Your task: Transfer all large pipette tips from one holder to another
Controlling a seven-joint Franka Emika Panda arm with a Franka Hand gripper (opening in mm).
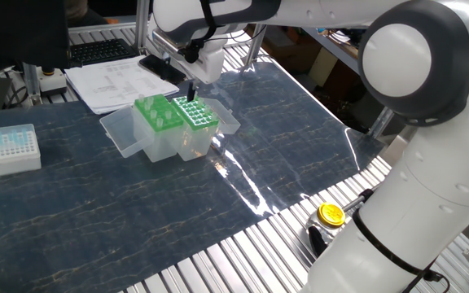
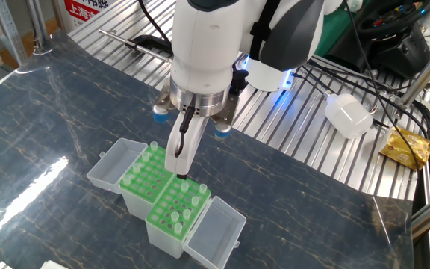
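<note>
Two green-topped holders stand side by side with their clear lids open. One holder (image 1: 158, 114) (image 2: 148, 169) has a few large pipette tips (image 2: 154, 148). The other holder (image 1: 196, 114) (image 2: 176, 210) carries several large pipette tips (image 2: 175, 217). My gripper (image 1: 190, 94) (image 2: 180, 175) points straight down at the back row of that second holder. Its fingers are opening and empty near a large pipette tip (image 2: 184, 183) that stands in the rack. The fingertips sit level with the green top.
A small white box (image 1: 8, 148) of short bluish tips sits at the table's left. Papers (image 1: 112, 81) lie behind the holders. A yellow-capped item (image 1: 330, 214) rests on the metal slats near the robot base. Cables and a white adapter (image 2: 348, 116) lie on the slats.
</note>
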